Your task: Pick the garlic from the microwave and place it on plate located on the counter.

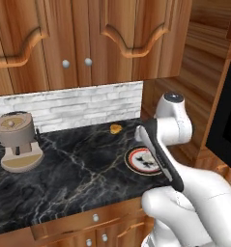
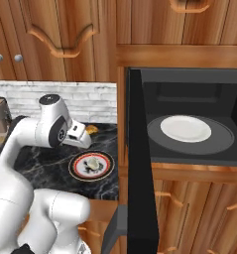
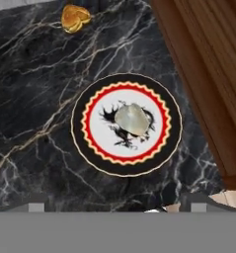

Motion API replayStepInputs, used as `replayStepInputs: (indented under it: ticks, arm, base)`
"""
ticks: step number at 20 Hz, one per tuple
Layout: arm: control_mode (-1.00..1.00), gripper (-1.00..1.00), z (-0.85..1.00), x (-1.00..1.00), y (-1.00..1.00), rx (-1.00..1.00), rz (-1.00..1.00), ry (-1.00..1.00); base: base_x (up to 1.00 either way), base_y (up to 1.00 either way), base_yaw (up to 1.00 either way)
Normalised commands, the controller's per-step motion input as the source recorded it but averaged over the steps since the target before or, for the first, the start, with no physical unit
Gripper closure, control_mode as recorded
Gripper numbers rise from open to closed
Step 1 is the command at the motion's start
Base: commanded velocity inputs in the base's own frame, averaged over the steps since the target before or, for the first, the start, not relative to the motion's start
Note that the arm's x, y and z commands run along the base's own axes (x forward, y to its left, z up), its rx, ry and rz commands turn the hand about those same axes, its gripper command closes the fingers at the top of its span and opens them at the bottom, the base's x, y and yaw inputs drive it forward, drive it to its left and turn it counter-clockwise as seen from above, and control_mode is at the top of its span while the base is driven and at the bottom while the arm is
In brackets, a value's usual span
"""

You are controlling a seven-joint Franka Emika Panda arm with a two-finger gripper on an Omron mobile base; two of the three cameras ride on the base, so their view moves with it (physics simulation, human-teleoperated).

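We found the garlic (image 3: 132,119) as a small, lumpy, cream-tinged bulb with a dull sheen, lying in the middle of the plate (image 3: 92,143), at the centre of the hand view. The plate was round, with a black outer band, a red-orange scalloped ring edged in yellow, and a white centre carrying a black brush-like pattern partly covered by the bulb. It sat on the counter (image 3: 30,99), a glossy black marble slab threaded with thin pale veins. In the upper left of that view lay a small orange-yellow lump (image 3: 75,19), well apart from the plate. A wooden cabinet side (image 3: 208,74) with visible grain ran down the right.

In the right base view, the microwave (image 2: 189,84) stood open at the right, its black door (image 2: 140,163) swung outward, and a plain white plate (image 2: 185,128) rested on its round grey tray. In the left base view, a beige coffee machine (image 1: 16,140) stood at the left before a whitish brick backsplash (image 1: 68,106).

The pincer hung above the plate; we could not tell how wide its tips stood.
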Motion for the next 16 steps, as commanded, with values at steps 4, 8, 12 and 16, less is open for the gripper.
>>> replayStepInputs:
  ticks: [4, 8, 12, 16]
  arm:
    - [-1.00, -1.00, 0.85, -0.82, 0.00, 0.00, 0.00, 0.00]
    - [-1.00, -1.00, 0.66, -0.54, -0.07, 0.00, 0.01, 0.00]
    - [-1.00, -1.00, 0.54, -0.24, -0.03, 0.00, 0.00, 0.00]
    - [-1.00, -1.00, 0.53, -0.05, 0.01, 0.00, 0.00, 0.00]
  base:
    - [0.00, 0.00, 0.00]
    - [0.00, 0.00, 0.00]
    - [0.00, 0.00, 0.00]
    - [0.00, 0.00, 0.00]
